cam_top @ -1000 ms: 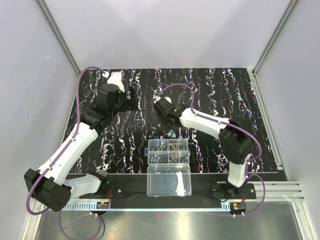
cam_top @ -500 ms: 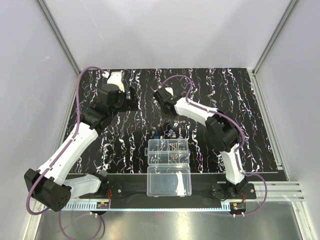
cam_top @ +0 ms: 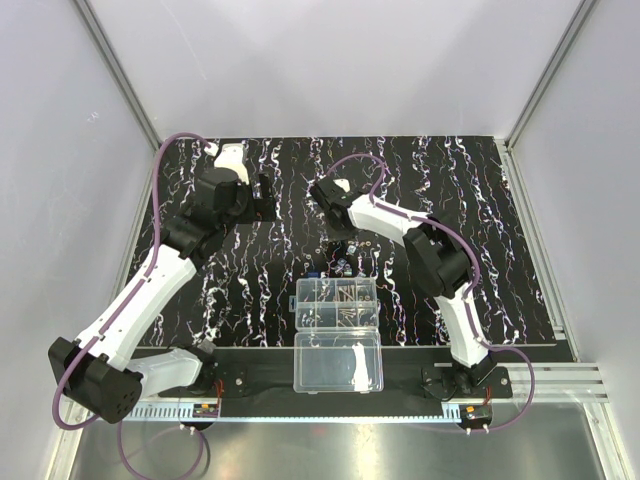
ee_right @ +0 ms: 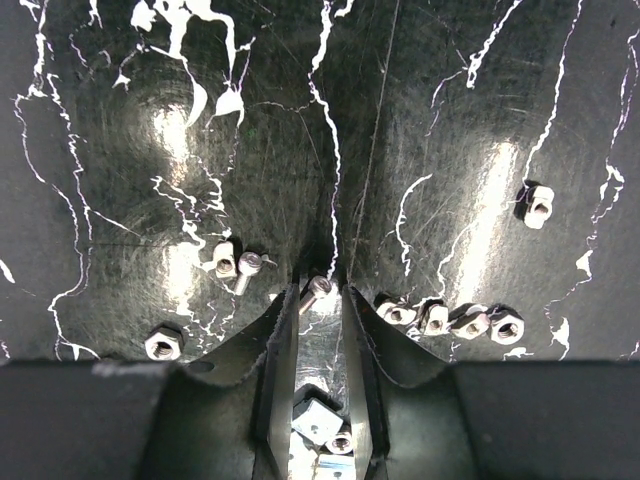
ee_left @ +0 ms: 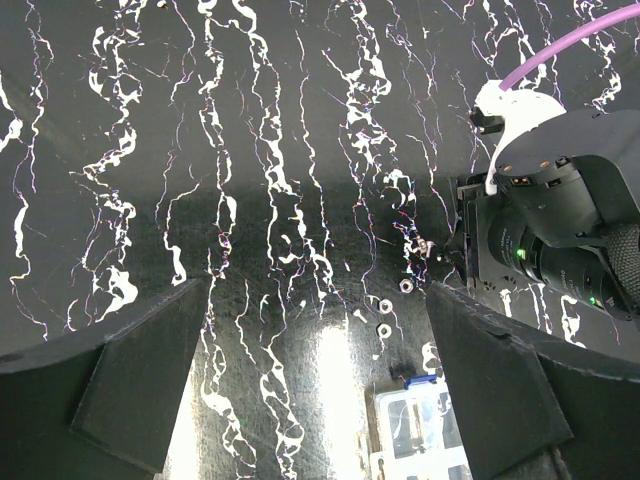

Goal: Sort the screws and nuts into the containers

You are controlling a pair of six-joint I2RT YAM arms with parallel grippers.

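A robotics lab test cell. Plain white walls [cam_top: 60,150] close in the left, far and right sides, joined by aluminium frame posts [cam_top: 120,70]. The left arm [cam_top: 150,290] and right arm [cam_top: 440,260], trailing purple cables [cam_top: 160,170], are bolted at the near edge of a bench [cam_top: 330,450] carrying a black, white-streaked mat [cam_top: 480,180].

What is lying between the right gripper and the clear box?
Small loose nuts lie scattered on the black mat there, with a small blue piece right beside the box. The left wrist view shows it best; the top view shows it too.
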